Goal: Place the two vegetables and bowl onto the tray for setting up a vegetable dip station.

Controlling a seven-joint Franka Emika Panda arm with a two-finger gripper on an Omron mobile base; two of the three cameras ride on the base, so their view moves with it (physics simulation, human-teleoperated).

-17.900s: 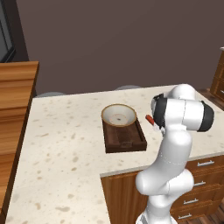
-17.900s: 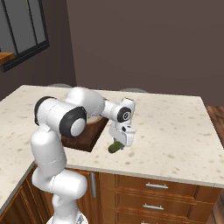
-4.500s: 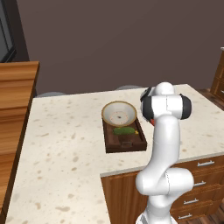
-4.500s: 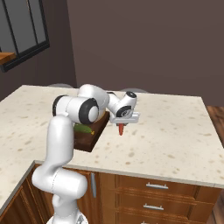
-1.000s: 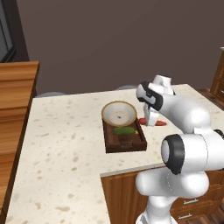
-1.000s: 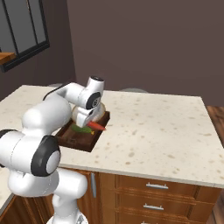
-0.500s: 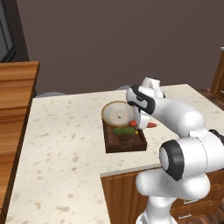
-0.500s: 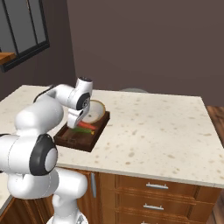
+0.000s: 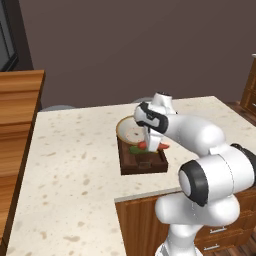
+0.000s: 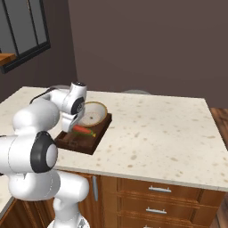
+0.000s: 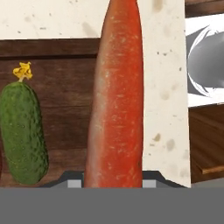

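On tray (image 9: pixel 131 162): one bowl (image 9: pixel 127 131), one cucumber (image 11: pixel 22 133); carrot (image 11: pixel 117 96) held above.

Arm (image 9: pixel 200 135): glossy white rounded shells, fat segments. Dark grey-black rings at joints; round dark cap on elbow, about 5 o'clock. White bulbous base column. Hand casing white, dark band.

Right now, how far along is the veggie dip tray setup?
Nearly done. The bowl and the green cucumber already sit on the tray. The gripper holds the red vegetable over the tray; only lowering and releasing it remains.
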